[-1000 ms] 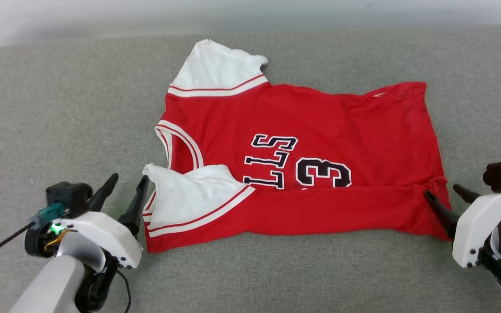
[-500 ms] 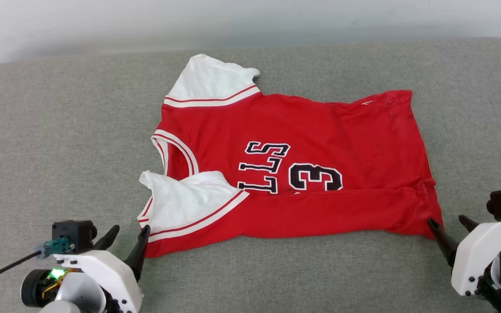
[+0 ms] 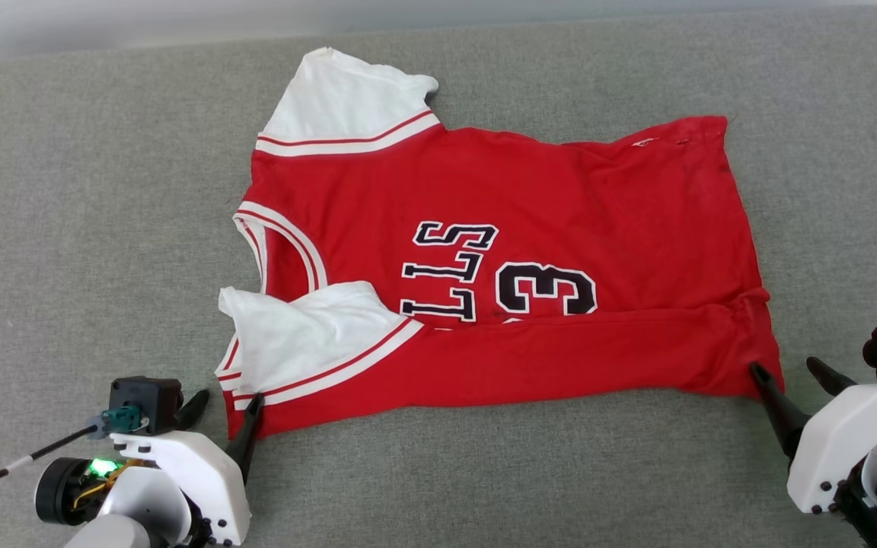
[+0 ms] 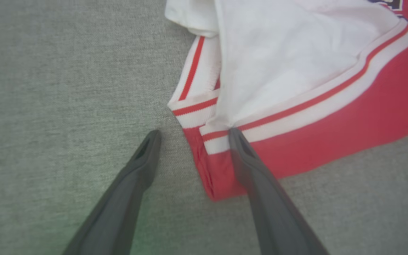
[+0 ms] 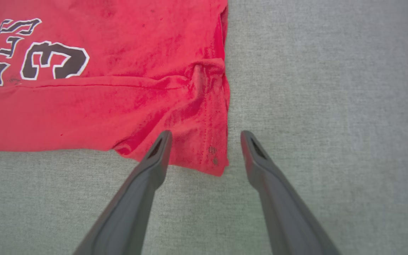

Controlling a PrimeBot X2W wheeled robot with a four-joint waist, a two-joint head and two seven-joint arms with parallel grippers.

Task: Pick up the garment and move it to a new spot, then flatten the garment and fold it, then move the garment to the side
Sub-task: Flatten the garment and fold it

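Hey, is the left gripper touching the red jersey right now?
Cannot tell. In the left wrist view the open left gripper straddles a corner of the garment; one finger overlaps its red edge, but neither contact nor a gap shows plainly.

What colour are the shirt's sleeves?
The sleeves are white with red-striped trim, best seen in left wrist view.

Counted 1 shirt [image 3: 530, 190] and 1 grey cushion [image 3: 65, 228]. The shirt had 2 white sleeves [image 3: 347, 91] and 1 striped collar [image 3: 286, 243]. Print that showed: 3 black letters [image 3: 446, 266], 1 digit [image 3: 545, 289]. There were 2 grippers, left gripper [image 3: 227, 397] and right gripper [image 3: 782, 365], each with 2 dark fingers [image 4: 143, 159], 4 fingers total. Also 1 thin black cable [image 3: 20, 464].
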